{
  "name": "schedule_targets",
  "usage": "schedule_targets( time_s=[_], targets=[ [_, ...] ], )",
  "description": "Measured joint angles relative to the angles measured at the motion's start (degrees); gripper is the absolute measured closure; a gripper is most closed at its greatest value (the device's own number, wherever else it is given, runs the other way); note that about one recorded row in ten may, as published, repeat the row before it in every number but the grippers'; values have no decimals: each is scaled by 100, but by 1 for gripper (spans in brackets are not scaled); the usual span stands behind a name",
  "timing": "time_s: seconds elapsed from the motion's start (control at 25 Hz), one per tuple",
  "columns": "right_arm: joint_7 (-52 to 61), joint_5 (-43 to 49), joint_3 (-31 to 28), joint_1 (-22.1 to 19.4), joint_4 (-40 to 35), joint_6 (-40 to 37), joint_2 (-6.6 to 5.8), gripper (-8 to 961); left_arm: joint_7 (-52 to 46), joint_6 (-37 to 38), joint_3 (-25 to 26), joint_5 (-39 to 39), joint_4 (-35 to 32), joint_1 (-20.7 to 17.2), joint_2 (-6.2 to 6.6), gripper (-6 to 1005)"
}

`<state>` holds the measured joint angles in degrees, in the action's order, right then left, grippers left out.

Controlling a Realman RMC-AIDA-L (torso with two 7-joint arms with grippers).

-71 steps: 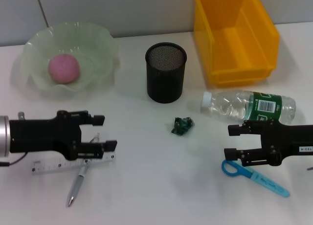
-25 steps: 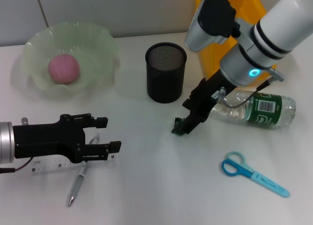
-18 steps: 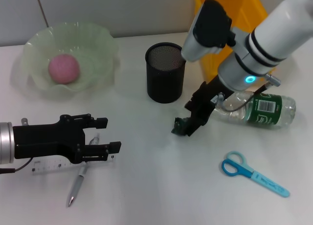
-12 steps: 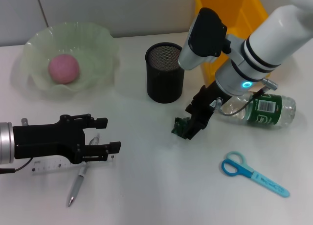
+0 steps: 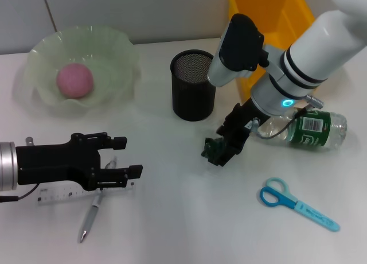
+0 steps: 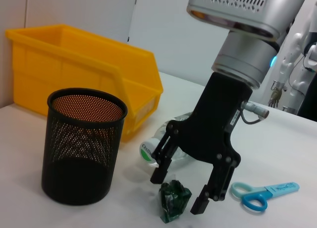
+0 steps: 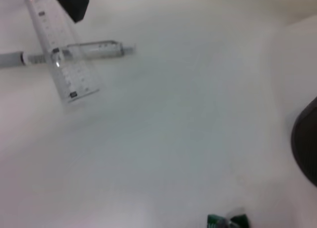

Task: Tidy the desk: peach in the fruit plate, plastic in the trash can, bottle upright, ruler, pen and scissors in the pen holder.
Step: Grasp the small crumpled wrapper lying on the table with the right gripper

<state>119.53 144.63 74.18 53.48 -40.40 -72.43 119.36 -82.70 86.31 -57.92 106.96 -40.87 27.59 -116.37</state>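
Observation:
A crumpled green plastic lies mid-desk, and my right gripper stands open with a finger on each side of it. The left wrist view shows the same: right gripper straddling the plastic. The pink peach sits in the green fruit plate. Beside the right arm, the bottle lies on its side. The blue scissors lie at the front right. My left gripper is open above the ruler and pen. The black mesh pen holder stands at centre.
The yellow trash can stands at the back right, behind the right arm. In the right wrist view the ruler crosses the pen, with the plastic at the frame's edge.
The right arm has swung in from the front right and come down over the plastic, its fingers sinking slightly lower around it in the last second. The left arm has stayed put.

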Motion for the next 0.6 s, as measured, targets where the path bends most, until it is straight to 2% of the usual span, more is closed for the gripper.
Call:
schedule_targets(
  time_s=[0.28,0.52,0.6],
  targets=[
    [32,2,112,4,24,105,9,251,8,0,0,2,0,25,0,205],
    [36,12,114,5,27,151,9,456,12,0,0,6,0,29,0,205],
    [44,-8,105,5,12,97,9,485,12,0,0,6,0,29,0,204]
  ],
)
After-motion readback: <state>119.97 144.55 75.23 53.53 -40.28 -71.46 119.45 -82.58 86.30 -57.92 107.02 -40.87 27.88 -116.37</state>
